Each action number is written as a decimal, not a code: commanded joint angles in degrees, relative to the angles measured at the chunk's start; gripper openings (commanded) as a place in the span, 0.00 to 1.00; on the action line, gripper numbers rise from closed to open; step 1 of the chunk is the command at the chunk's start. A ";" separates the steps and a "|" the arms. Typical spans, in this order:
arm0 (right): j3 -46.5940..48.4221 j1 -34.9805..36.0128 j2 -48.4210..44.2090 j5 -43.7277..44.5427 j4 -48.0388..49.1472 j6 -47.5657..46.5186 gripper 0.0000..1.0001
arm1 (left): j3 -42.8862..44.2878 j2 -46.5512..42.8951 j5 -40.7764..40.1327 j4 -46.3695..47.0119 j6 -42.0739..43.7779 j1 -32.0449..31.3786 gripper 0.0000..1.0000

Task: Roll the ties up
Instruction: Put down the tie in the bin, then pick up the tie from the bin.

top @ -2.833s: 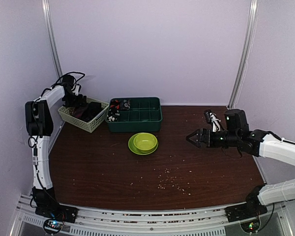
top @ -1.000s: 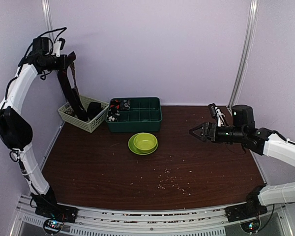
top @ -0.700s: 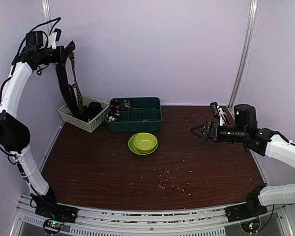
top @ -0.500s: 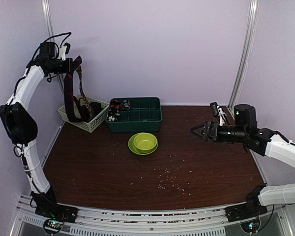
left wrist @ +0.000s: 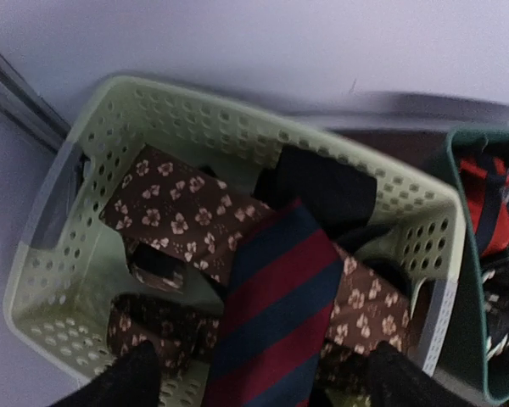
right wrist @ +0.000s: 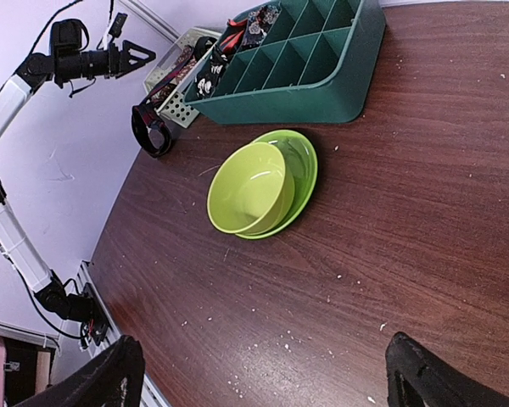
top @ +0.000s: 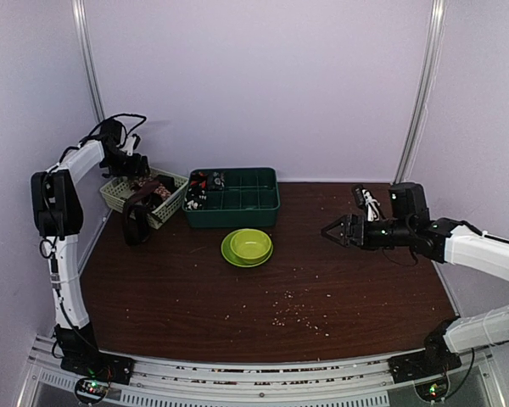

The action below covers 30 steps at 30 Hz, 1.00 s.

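A red-and-navy striped tie (left wrist: 276, 309) lies across a brown floral tie (left wrist: 174, 212) in the pale green basket (left wrist: 51, 280). It runs down between the fingers of my left gripper (left wrist: 263, 386), which is open and hovers just above the basket. In the top view a dark tie (top: 138, 216) hangs over the basket's front edge and loops onto the table below my left gripper (top: 129, 165). More rolled ties (top: 202, 182) fill the left cells of the green tray. My right gripper (top: 335, 231) is open and holds nothing, above the table right of the bowl.
The dark green compartment tray (top: 246, 208) stands beside the basket (top: 114, 193). A lime-green bowl (top: 250, 244) sits on a matching plate (top: 231, 254) mid-table. Crumbs (top: 293, 309) are scattered on the brown tabletop. Walls close in at the left and back.
My left arm came down from high up, where it held the ties, and opened over the basket. The ties dropped, one over the basket's edge. My right gripper drifted slightly left.
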 commanded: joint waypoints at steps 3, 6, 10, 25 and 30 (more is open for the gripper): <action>0.70 -0.18 -0.21 -1.40 3.00 1.28 1.00 | -10.61 -11.22 -2.87 3.73 -2.10 0.13 0.98; -0.19 -0.17 -0.89 -1.40 3.31 1.35 1.00 | -19.16 -15.98 -3.26 5.88 -4.71 0.07 0.98; -0.94 -0.09 -1.22 -2.01 3.81 1.62 1.00 | -35.02 -25.79 -3.30 14.62 -7.33 0.07 0.98; -1.23 0.00 -2.12 -2.55 3.97 2.12 1.00 | -41.52 -19.36 -4.44 15.77 -10.60 0.75 0.72; -0.89 0.00 -3.05 -2.21 3.07 1.88 0.99 | -41.64 -20.89 -3.99 15.94 -10.84 1.05 0.26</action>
